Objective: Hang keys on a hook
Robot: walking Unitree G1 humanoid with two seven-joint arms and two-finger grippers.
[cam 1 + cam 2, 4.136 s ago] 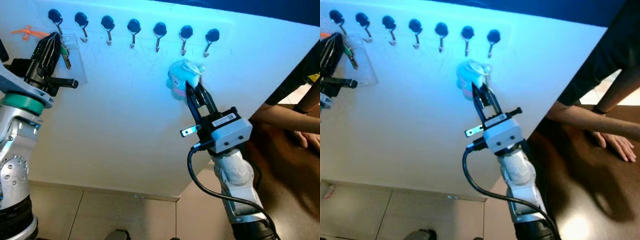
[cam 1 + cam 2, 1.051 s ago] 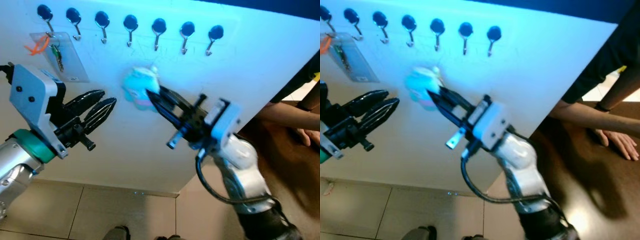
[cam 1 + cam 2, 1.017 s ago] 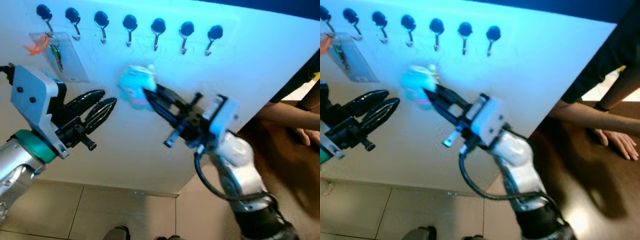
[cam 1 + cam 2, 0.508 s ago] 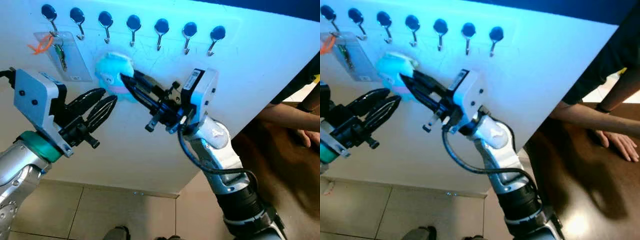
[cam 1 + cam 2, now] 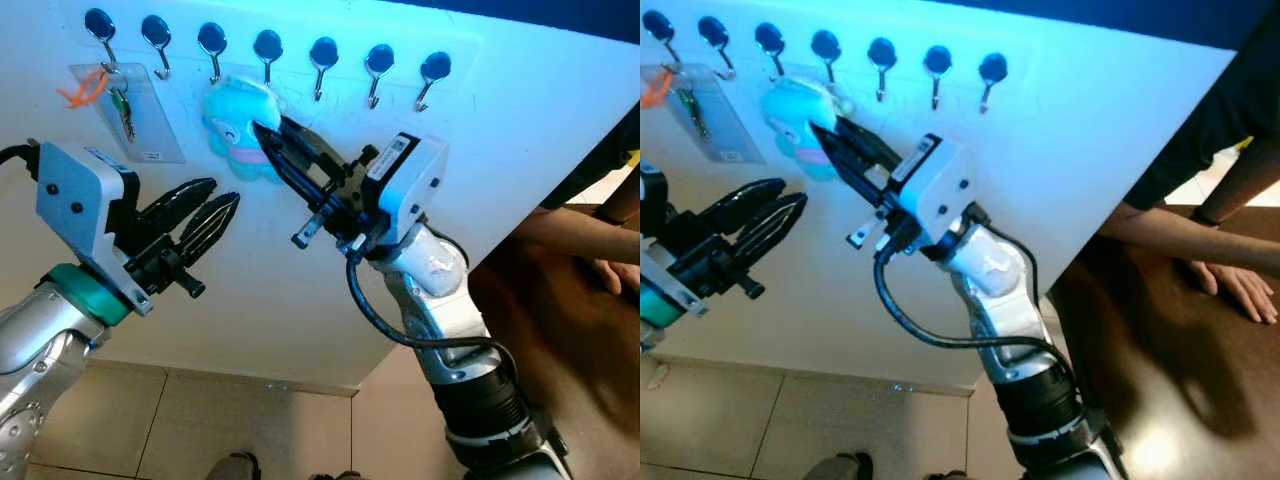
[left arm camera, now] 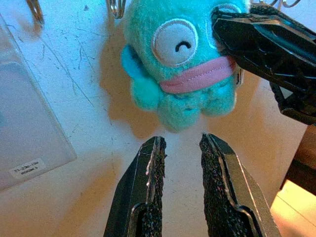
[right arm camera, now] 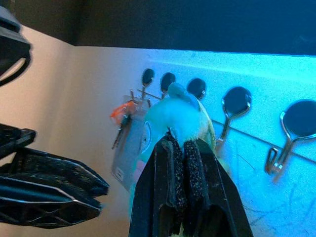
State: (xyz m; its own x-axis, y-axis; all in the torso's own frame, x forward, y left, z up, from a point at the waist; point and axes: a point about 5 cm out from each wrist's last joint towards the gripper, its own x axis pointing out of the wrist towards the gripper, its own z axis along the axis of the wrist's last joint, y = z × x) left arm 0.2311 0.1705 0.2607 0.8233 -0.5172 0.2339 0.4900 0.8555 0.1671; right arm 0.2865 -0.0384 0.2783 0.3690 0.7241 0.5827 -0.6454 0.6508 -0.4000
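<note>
Firmly clamped, the right gripper (image 5: 262, 138) pinches a teal plush keychain (image 5: 236, 128) at upper centre-left, just below the third and fourth of seven black-capped hooks (image 5: 323, 64) running along the top of a white board (image 5: 500, 150). Lower left, the left gripper (image 5: 215, 207) hovers with fingers slightly apart, gripping nothing. At upper left, a clear card sleeve (image 5: 135, 118) hangs with keys (image 5: 122, 110) and an orange tag (image 5: 80, 90) from the first hook. One person's hand (image 5: 1237, 288) rests at right.

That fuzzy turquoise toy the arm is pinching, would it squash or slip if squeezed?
The plush toy looks soft and stuffed, so it probably squashes under the right gripper. Its fuzzy fabric likely grips rather than slips. It seems light, since a pinch at one edge holds it up.
</note>
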